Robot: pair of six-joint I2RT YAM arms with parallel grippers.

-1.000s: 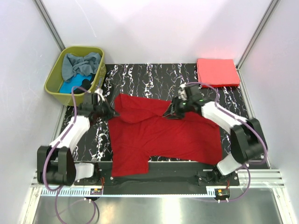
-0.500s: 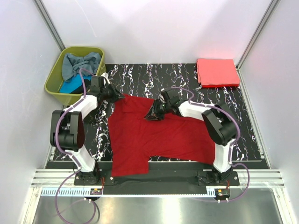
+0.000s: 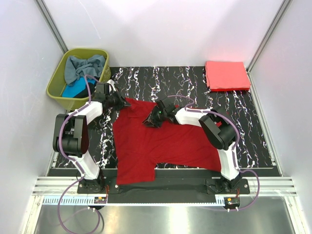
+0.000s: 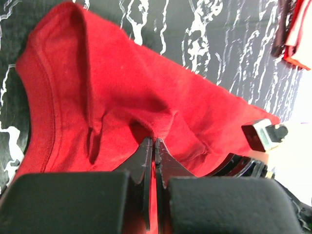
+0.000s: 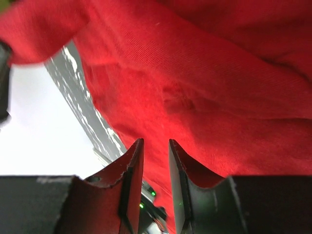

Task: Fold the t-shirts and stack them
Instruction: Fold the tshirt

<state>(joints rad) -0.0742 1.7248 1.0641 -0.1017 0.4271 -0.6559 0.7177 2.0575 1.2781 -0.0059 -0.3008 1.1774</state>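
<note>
Two tools are at the dark red t-shirt (image 3: 165,146) — the left tool (image 4: 153,141) clamped tight on its far left corner, the right tool (image 5: 155,143) partly open and empty over its middle — the shirt spread across the black marbled desk (image 3: 243,122)

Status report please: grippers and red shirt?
Left gripper shut on dark red t-shirt, far corner. Right gripper partly open, empty, above its upper middle. Shirt not folded. Nothing blocking.

walls (image 3: 161,29): plain white | tabletop (image 3: 146,78): black, white-veined | light: even
</note>
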